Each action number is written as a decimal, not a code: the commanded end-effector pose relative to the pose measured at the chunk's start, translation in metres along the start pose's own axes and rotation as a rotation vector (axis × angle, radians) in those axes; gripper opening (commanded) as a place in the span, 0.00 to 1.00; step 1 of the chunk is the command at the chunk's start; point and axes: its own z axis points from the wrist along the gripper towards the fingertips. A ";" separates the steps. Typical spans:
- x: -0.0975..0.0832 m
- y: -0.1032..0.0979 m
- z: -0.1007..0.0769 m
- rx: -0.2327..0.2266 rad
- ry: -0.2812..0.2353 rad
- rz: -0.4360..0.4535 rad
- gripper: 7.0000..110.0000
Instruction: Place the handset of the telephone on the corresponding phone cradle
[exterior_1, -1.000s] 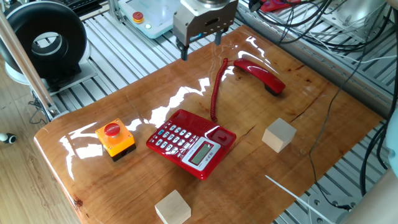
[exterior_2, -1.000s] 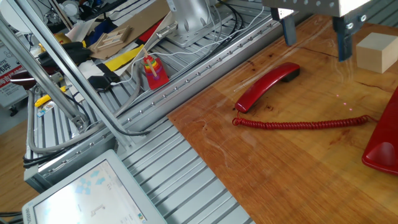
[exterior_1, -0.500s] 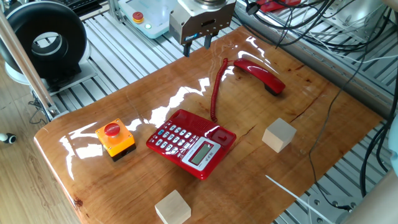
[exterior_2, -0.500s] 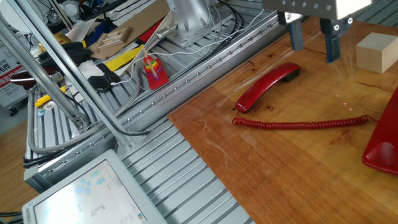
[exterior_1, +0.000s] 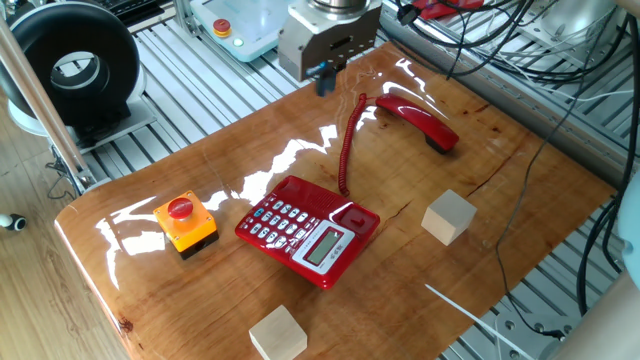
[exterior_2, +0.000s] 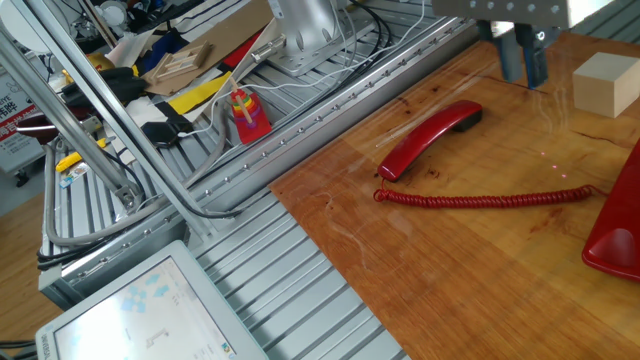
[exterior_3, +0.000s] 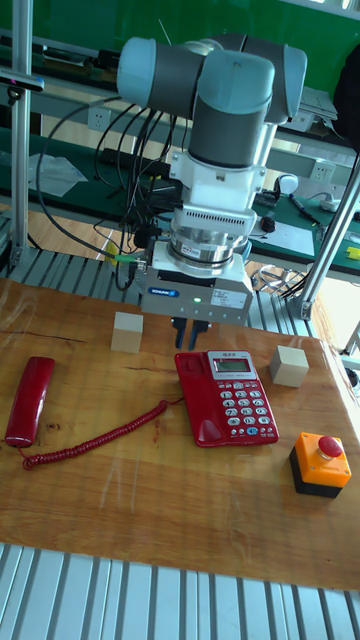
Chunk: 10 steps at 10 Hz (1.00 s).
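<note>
The red handset (exterior_1: 420, 118) lies flat on the wooden table, off the telephone (exterior_1: 305, 228), with its coiled cord (exterior_1: 347, 150) running back to the base. It also shows in the other fixed view, handset (exterior_2: 430, 140), and at the left of the tall view, handset (exterior_3: 30, 398). The phone cradle (exterior_3: 195, 395) is the bare red strip beside the keypad. My gripper (exterior_1: 325, 85) hangs above the table's far edge, apart from the handset, fingers together on nothing. It also shows as gripper (exterior_2: 525, 78) and gripper (exterior_3: 190, 340).
An orange box with a red round button (exterior_1: 185, 222) sits left of the telephone. One wooden cube (exterior_1: 448, 216) stands to the telephone's right, another cube (exterior_1: 278, 333) near the front edge. Metal rails and cables surround the table.
The gripper's fingers have closed from wide apart to together over the last second, with nothing between them. The handset, cord and telephone have not moved.
</note>
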 end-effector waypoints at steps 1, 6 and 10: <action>0.007 0.000 0.003 -0.012 0.024 -0.037 0.00; 0.011 0.009 0.001 -0.046 0.038 -0.056 0.00; 0.014 0.012 -0.001 -0.044 0.054 -0.030 0.00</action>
